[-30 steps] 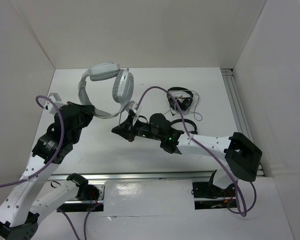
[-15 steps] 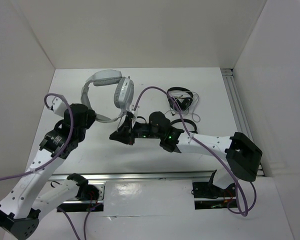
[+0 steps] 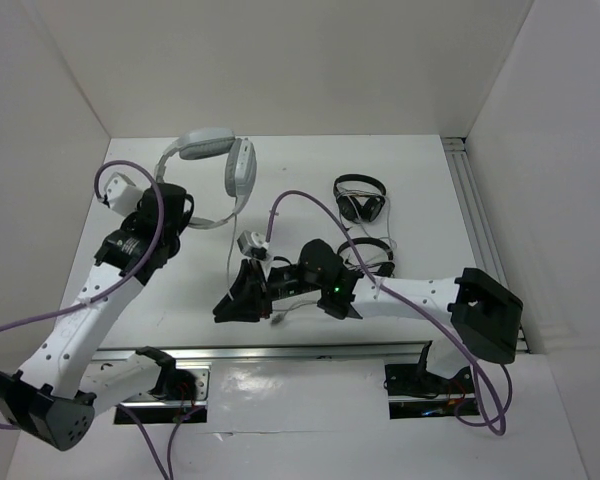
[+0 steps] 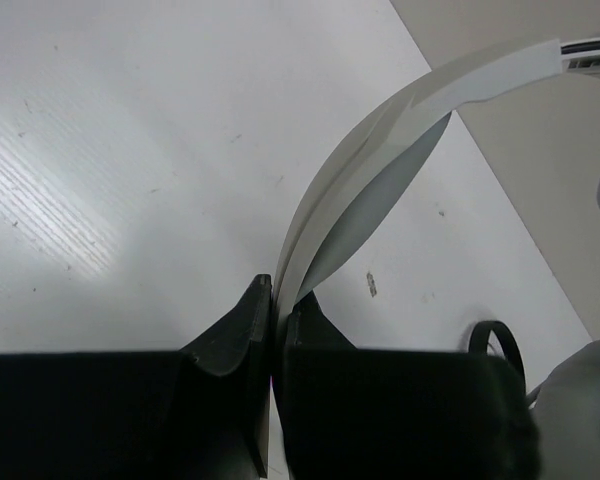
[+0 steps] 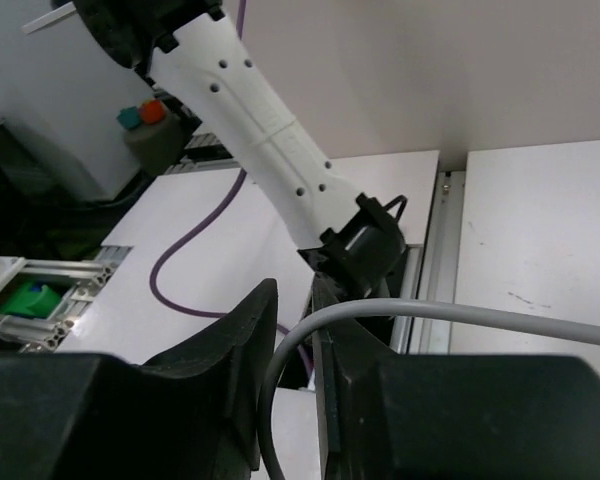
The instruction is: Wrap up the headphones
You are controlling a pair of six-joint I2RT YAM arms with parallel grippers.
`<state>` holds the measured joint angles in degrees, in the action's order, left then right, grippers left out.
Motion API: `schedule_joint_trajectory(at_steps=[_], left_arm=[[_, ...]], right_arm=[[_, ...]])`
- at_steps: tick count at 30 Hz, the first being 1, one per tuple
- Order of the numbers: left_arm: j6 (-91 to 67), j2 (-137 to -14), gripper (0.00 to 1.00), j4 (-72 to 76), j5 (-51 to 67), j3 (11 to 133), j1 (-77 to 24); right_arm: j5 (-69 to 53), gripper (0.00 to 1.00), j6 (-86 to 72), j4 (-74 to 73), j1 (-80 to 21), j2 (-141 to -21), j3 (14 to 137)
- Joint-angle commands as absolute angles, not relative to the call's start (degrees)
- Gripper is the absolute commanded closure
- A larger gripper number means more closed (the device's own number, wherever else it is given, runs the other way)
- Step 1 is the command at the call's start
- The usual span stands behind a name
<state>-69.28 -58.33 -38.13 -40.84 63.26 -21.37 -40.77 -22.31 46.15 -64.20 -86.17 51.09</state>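
Observation:
The light grey headphones [image 3: 208, 142] are held up at the back left, one oval earcup [image 3: 240, 168] hanging on the right. My left gripper [image 3: 185, 218] is shut on the middle of the wide headband; in the left wrist view the band [image 4: 380, 150] rises from between the closed fingers of that gripper [image 4: 276, 300]. The thin grey cable [image 3: 230, 255] runs down from the earcup to my right gripper [image 3: 225, 306], which is slightly open around it near the table's front. In the right wrist view the cable [image 5: 430, 312] bends between the fingers of that gripper [image 5: 295, 312].
Two small black headphones lie right of centre, one [image 3: 360, 198] farther back and one [image 3: 372, 250] beside the right arm. White walls close in the back and both sides. A metal rail [image 3: 310, 352] runs along the near edge.
My left gripper has lowered the headphones a little. My right gripper has swung toward the near left, drawing the cable out from the earcup.

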Motion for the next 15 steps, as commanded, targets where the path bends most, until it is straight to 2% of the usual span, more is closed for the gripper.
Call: schedule_joint_trajectory(at_steps=[1, 11, 12, 15], left_arm=[[-71.63, -60.55, 1.0, -32.78, -43.86, 67.5, -17.76], [-65.22, -68.64, 1.0, -33.31, -41.4, 72.42, -9.58], [-65.21, -69.95, 1.0, -33.31, -41.4, 72.42, -8.8], [-64.17, -71.89, 1.0, -36.03, -41.4, 74.88, -8.26]], right_arm=[[-45.18, 0.72, -24.17, 52.04, -65.57, -83.23, 50.8], [-41.49, 0.71, -16.1, 35.88, -67.24, -78.57, 54.92], [-40.96, 0.73, -15.13, 34.12, -67.85, -77.88, 55.54], [-38.24, 0.9, -10.56, 25.78, -68.47, -76.56, 58.88]])
